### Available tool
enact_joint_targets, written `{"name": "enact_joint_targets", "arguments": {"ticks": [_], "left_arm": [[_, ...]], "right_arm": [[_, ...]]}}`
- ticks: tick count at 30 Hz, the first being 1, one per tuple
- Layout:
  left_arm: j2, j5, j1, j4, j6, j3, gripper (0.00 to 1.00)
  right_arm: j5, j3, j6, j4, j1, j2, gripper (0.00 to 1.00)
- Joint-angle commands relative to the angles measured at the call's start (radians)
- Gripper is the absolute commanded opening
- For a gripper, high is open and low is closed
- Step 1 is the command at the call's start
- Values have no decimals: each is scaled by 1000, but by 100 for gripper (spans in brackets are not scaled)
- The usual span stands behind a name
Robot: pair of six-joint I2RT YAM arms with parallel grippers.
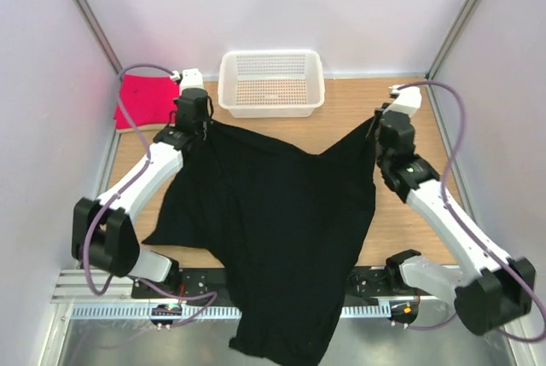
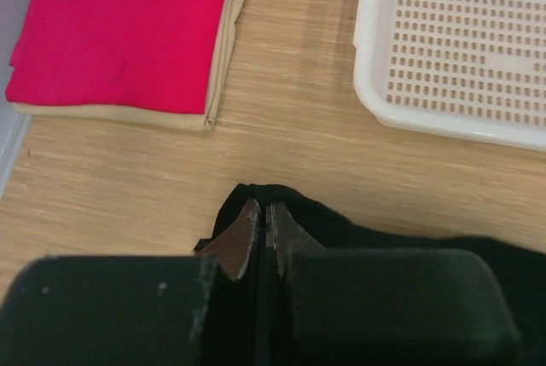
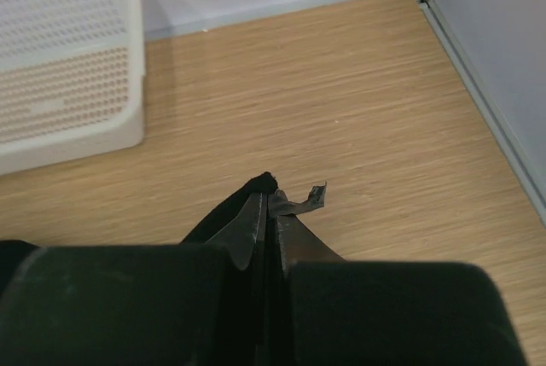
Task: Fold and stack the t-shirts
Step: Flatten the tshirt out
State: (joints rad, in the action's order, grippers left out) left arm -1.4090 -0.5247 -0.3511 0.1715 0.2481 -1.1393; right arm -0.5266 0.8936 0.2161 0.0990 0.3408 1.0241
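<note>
A large black t-shirt (image 1: 281, 229) hangs stretched between both arms and trails over the table's near edge. My left gripper (image 1: 202, 126) is shut on its far left corner; the left wrist view shows black cloth (image 2: 358, 225) pinched between the closed fingers of that gripper (image 2: 261, 211). At the right, my right gripper (image 1: 375, 124) is shut on the other far corner, with a tip of black cloth (image 3: 260, 185) poking past the fingers of the gripper (image 3: 267, 204). A folded pink-red t-shirt (image 1: 145, 97) lies on a folded beige one (image 2: 223, 50) at the far left.
A white mesh basket (image 1: 271, 83) stands at the back centre, between the two grippers. Pale walls close in the table on both sides. A small grey tape scrap (image 3: 309, 200) sticks out from the right fingertip. Bare wood (image 1: 409, 212) shows right of the shirt.
</note>
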Motion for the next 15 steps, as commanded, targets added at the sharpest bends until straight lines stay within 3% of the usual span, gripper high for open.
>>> {"name": "enact_joint_targets", "arguments": {"ticks": [1,9,15], "left_arm": [[-85,-45,30,-219,-56,-51,0],[-392,14,193,-130,22,-284,0],[-424,38,247,-109,5,-323,0]], "right_arm": [[-108,-13,-112,-277,-38,94,1],[-30,73,-161,-412,-106,359,1],[8,182,-149,-383,-111,521,1]]}}
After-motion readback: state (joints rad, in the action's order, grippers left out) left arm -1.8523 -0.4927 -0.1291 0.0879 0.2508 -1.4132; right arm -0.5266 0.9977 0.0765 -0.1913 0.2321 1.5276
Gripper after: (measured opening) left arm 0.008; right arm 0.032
